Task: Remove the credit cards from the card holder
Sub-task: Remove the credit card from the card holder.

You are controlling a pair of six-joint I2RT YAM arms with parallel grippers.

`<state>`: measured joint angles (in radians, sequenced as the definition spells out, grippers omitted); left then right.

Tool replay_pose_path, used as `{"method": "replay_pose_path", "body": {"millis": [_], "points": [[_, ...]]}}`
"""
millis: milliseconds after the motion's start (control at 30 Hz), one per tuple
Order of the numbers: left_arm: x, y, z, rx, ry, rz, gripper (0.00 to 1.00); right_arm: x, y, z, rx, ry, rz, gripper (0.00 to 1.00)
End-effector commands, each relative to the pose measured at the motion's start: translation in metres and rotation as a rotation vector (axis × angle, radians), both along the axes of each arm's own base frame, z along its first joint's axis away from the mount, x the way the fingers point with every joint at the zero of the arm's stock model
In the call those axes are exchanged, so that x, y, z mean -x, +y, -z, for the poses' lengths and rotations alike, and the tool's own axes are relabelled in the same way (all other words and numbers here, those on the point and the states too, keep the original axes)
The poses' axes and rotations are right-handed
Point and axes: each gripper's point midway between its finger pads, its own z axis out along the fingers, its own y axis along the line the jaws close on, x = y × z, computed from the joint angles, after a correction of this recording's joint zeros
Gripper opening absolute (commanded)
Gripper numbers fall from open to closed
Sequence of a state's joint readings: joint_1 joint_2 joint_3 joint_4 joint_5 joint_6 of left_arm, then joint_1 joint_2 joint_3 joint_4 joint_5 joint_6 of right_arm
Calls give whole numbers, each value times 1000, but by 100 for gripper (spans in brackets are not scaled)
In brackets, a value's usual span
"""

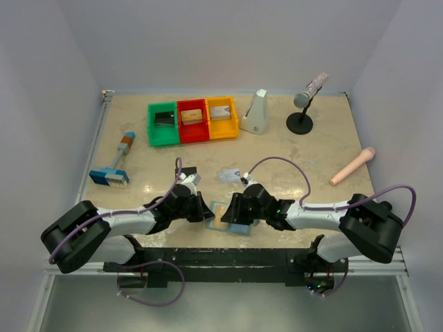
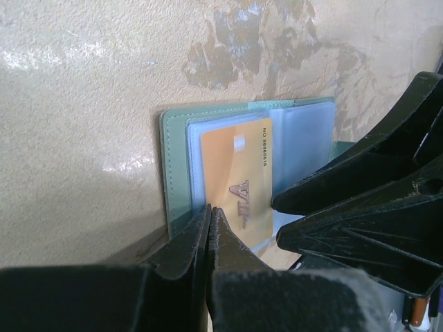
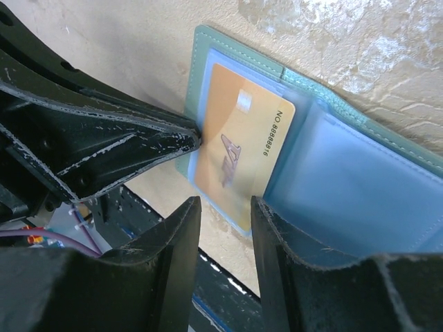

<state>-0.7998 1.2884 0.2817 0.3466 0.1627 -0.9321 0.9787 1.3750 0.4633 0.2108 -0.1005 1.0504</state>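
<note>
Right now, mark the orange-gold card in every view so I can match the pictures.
Top external: the orange-gold card is at lower centre, in the left half of the open card holder.
Left wrist: at centre, inside a clear pocket.
Right wrist: at centre, tilted.
Shared landmark: the card holder's teal rim beside the card.
</note>
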Motion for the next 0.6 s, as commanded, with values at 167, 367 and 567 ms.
{"method": "replay_pose_path", "body": {"millis": [167, 367, 567], "points": [[-1, 5, 5, -9, -4, -24, 0, -4, -7, 3, 0, -12, 41, 40], [0, 6, 8, -9, 3, -25, 0, -5, -7, 3, -8, -15, 42, 40], [2, 7, 10, -13, 8, -23, 0, -7, -3, -3, -37, -30, 39, 40]]}}
